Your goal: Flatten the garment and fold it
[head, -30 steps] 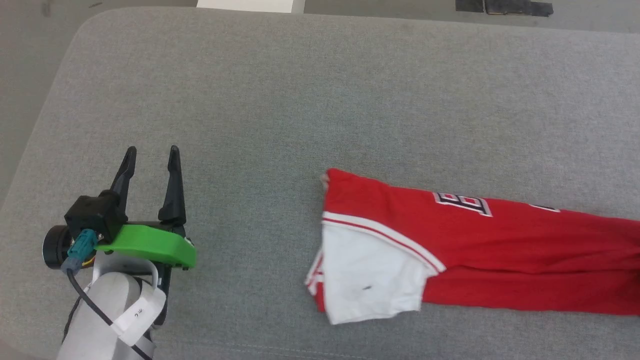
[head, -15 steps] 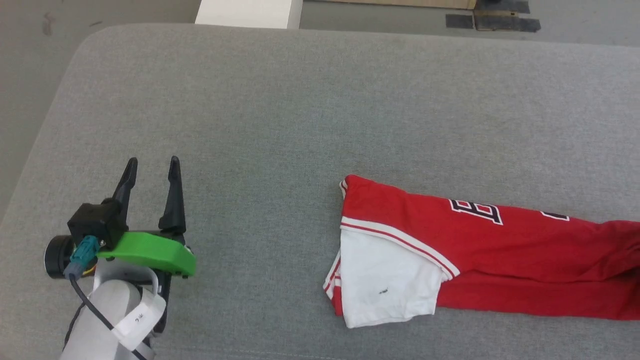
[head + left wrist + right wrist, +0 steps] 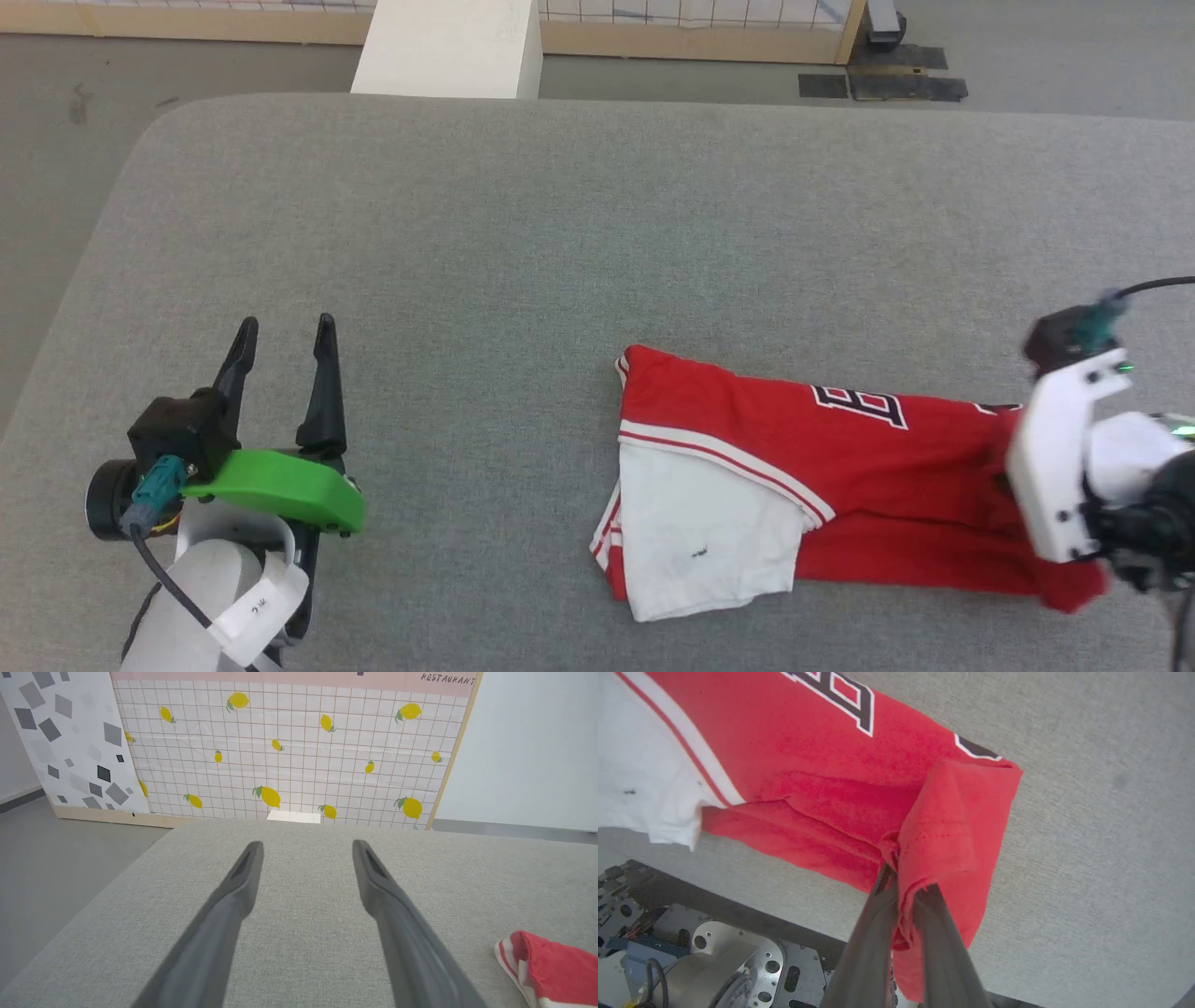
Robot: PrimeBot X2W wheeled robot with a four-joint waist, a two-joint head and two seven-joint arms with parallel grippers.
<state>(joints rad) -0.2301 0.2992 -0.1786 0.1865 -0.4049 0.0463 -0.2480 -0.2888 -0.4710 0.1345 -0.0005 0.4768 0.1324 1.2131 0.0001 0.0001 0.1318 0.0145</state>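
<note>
The garment (image 3: 840, 448), red with a white short sleeve (image 3: 700, 532) and black-and-white lettering, lies stretched out on the grey table (image 3: 560, 233) right of centre. In the right wrist view my right gripper (image 3: 903, 877) is shut on a bunched red edge of the garment (image 3: 822, 765), and that end is lifted and folded over. In the head view the white wrist mount (image 3: 1060, 467) hides those fingers. My left gripper (image 3: 286, 327) stands open over bare table at the lower left, well apart from the garment (image 3: 551, 966), with nothing between its fingers (image 3: 243, 882).
A white box (image 3: 448, 47) stands on the floor beyond the table's far edge. A lemon-patterned panel (image 3: 289, 742) rises behind it. The table's rounded left corner (image 3: 159, 131) drops to grey floor. My base (image 3: 691, 952) lies under the near edge.
The head camera has tilted, showing more floor beyond the table. My right arm has come into view at the right, holding the garment's right end. The left gripper has stayed put.
</note>
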